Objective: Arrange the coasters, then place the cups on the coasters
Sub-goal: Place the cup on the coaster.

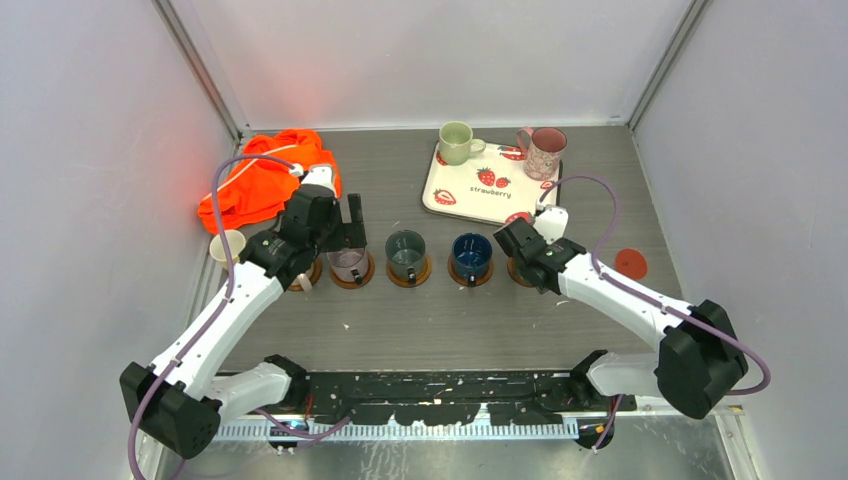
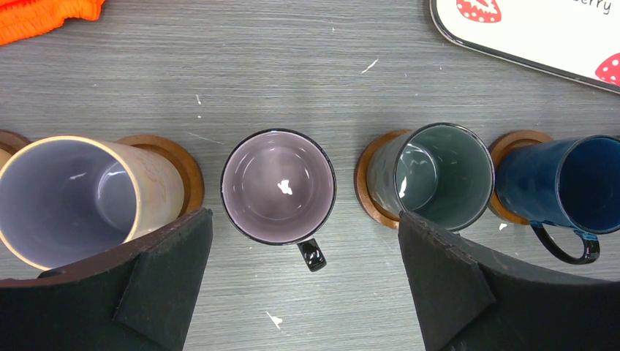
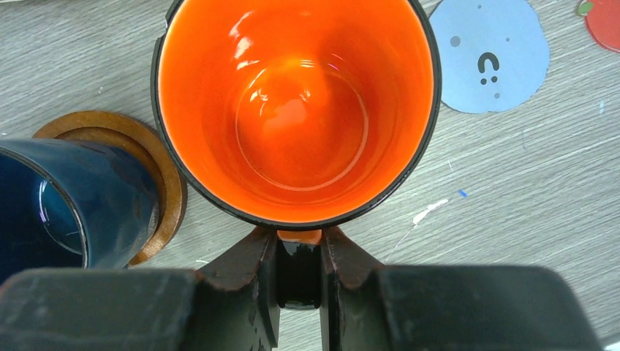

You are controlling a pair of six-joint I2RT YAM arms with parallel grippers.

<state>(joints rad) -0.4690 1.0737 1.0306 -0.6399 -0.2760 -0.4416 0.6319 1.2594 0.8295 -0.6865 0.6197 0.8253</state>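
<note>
Brown coasters (image 1: pixel 408 277) lie in a row across the table's middle. On them stand a lilac-grey cup (image 2: pixel 278 186), a dark grey-green cup (image 2: pixel 439 175) and a navy cup (image 2: pixel 563 186). My left gripper (image 1: pixel 345 225) hangs open above the lilac-grey cup, its fingers (image 2: pixel 157 281) wide apart and touching nothing. A cream cup (image 2: pixel 73 197) stands on a coaster (image 2: pixel 172 157) to its left. My right gripper (image 3: pixel 298 267) is shut on the black handle of the orange cup (image 3: pixel 296 110), just right of the navy cup (image 3: pixel 51 205). A light-blue coaster (image 3: pixel 488 55) and a red coaster (image 1: pixel 630 263) lie bare.
A white strawberry-print tray (image 1: pixel 462 178) at the back holds a pale green cup (image 1: pixel 457 143) and a speckled pink cup (image 1: pixel 543 152). An orange cloth (image 1: pixel 265 180) is bunched at the back left. Another cream cup (image 1: pixel 227 247) stands by the left wall.
</note>
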